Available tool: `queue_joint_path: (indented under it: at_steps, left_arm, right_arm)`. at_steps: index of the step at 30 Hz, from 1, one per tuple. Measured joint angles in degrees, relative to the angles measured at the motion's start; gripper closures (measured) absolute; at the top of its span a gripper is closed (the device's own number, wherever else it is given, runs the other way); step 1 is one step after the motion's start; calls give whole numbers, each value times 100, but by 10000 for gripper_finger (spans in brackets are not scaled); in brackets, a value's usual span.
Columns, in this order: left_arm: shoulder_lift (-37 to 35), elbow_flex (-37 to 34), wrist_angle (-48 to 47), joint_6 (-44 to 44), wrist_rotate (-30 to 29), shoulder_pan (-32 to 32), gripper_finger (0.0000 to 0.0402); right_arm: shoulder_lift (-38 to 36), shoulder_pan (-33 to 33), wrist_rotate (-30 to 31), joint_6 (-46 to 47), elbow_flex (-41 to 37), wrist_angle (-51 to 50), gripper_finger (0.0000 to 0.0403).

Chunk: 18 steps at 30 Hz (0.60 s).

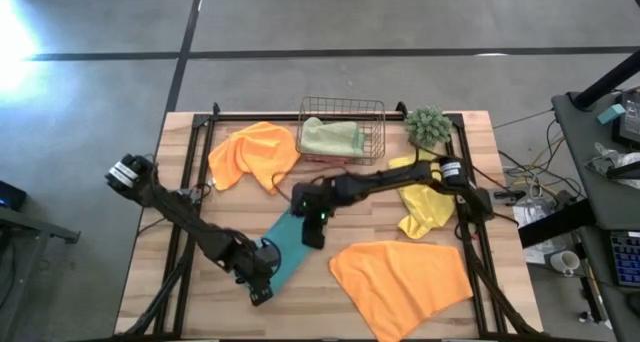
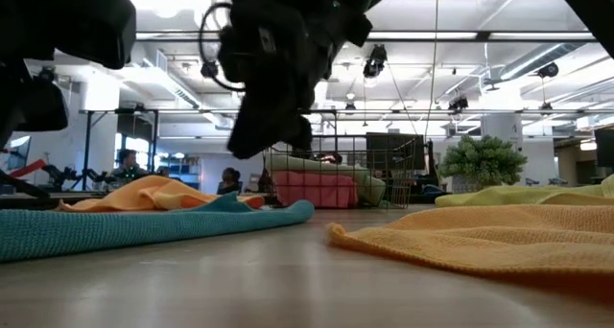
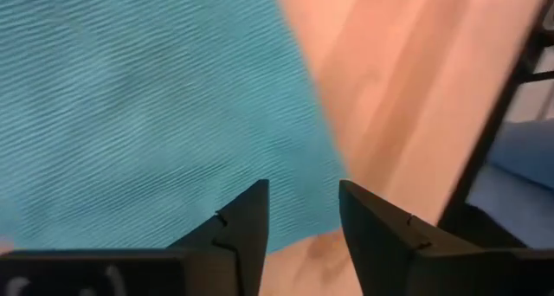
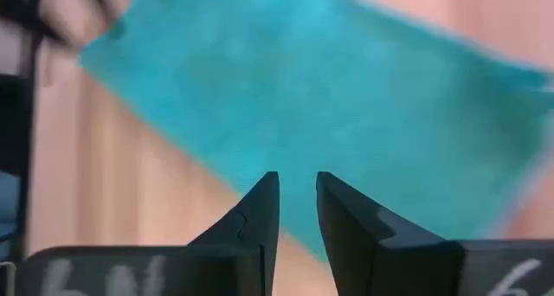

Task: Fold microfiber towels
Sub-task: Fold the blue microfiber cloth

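Teal towel [image 1: 286,244]: flat on tabletop [image 1: 330,312].
Left hand [image 3: 301,211]: fingers apart, empty, above towel's edge.
Right hand [image 4: 297,205]: narrowly parted, empty, over towel.

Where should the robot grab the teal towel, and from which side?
Probably at its two ends. The teal towel lies flat as a long diagonal strip, so pinch down from above on an edge. The left claw, open, hangs over the near end; the right claw, open, is over the far end. A corner lifts easier than the middle.
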Motion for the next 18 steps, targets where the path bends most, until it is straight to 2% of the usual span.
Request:
queue_joint_path:
  at_steps: [5, 13, 18]
  left_arm:
    - [-55, -7, -605, 125, -2, -1, 317]
    - [22, -201, -578, 404, 18, -30, 388]
    - [20, -485, -570, 272, 43, -30, 398]
  right_arm:
    - [242, 367, -32, 268, -17, 500, 345]
    - [715, 463, -307, 813, -22, 1091, 366]
    - [762, 481, -334, 829, -27, 1081, 366]
